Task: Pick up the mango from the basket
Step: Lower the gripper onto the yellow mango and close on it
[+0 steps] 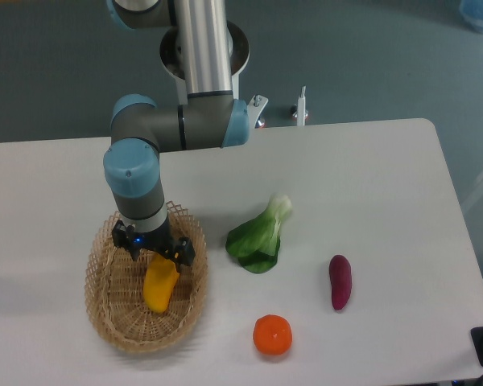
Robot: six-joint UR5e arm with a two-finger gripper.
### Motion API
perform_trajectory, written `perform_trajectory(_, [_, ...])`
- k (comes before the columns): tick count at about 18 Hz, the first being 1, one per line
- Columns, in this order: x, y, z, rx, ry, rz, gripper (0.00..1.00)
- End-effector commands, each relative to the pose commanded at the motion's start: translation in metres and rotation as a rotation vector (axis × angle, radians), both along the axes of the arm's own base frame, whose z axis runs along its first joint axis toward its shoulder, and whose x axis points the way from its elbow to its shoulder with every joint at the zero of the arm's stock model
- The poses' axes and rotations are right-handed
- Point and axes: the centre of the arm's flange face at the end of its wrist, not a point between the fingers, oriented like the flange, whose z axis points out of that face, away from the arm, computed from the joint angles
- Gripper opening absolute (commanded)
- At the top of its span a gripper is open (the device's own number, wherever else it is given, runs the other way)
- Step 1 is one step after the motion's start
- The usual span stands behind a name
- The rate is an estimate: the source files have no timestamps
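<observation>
Black two-finger gripper (154, 251): lowered into basket, directly over upper end of mango; fingers spread wide open.
Smooth yellow-orange elongated mango (160, 285): lying inside basket, upper end hidden under gripper.
Oval light tan woven wicker basket (113, 314): on table, front left.
Leafy green bok choy (260, 236): right of basket.
Round orange fruit (273, 334): near front edge.
Dark purple oblong vegetable (340, 281): further right.
White table (370, 185): matte, rounded corner.
Grey-blue floor (370, 56): beyond.
</observation>
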Motion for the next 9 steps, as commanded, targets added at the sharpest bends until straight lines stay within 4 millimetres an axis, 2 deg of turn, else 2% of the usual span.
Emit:
perform_trajectory(6, [-0.0012, 0.0021, -0.0071, -0.01, -0.005, -0.003, 1.0])
perform_trajectory(8, [-0.0012, 0.0022, -0.008, -0.011, -0.006, -0.003, 0.94])
perform_trajectory(9, [-0.0012, 0.0022, -0.008, -0.011, -0.006, -0.003, 0.87])
